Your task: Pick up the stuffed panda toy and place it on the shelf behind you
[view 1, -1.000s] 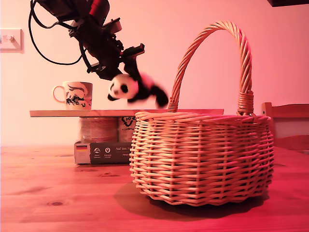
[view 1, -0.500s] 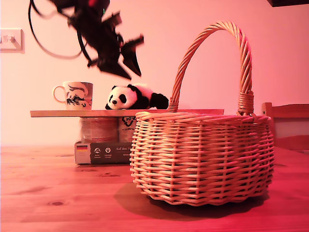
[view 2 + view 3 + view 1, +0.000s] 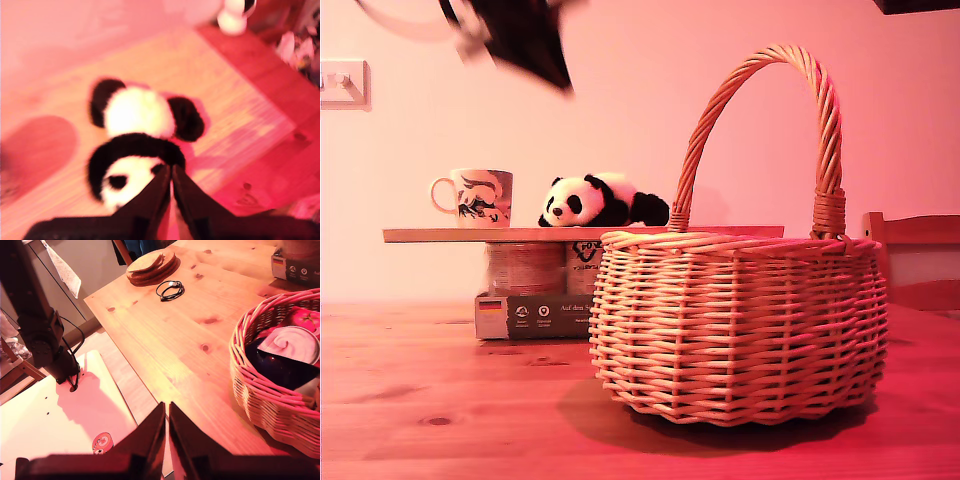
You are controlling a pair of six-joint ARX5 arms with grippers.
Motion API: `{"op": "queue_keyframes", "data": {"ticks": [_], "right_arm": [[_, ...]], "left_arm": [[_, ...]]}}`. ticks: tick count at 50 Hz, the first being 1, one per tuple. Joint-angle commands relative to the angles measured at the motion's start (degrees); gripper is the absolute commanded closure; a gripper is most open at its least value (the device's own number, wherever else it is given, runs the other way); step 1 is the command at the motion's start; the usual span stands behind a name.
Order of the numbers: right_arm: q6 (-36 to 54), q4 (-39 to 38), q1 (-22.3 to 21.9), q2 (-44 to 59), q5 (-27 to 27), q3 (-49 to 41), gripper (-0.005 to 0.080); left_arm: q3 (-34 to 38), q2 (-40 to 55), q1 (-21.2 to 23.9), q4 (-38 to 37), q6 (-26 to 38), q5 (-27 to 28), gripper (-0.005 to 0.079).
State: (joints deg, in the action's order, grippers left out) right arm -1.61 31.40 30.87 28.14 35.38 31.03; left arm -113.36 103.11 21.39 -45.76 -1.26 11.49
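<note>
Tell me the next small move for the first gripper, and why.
Probably keep lifting my first gripper clear and retract. The panda lies on the shelf beside the mug, and the jaws, shut and empty, sit above it, so nothing seems left to place.

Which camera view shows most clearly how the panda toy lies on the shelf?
The exterior view: the stuffed panda toy lies sharp and side-on on the shelf, beside the mug. The first wrist view shows it from above, blurred. The second wrist view does not show it.
</note>
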Motion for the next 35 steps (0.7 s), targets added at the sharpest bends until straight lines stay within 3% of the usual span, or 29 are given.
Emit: {"op": "queue_keyframes", "data": {"ticks": [1,22,35], "right_arm": [[0.17,-0.20,0.24,0.20,-0.07,0.59,0.0765],[0.20,-0.22,0.24,0.20,-0.04,0.59,0.0765],[1.25,-0.15,0.24,0.20,-0.04,0.59,0.0765]], "left_arm": [[-0.24,-2.12,0.26,-1.51,0.24,-0.48,0.0764],[-0.24,-14.14,0.26,-14.36,0.24,-3.23,0.0763],[0.33,-19.37,0.26,-16.96,0.11,-7.58,0.0764]]}}
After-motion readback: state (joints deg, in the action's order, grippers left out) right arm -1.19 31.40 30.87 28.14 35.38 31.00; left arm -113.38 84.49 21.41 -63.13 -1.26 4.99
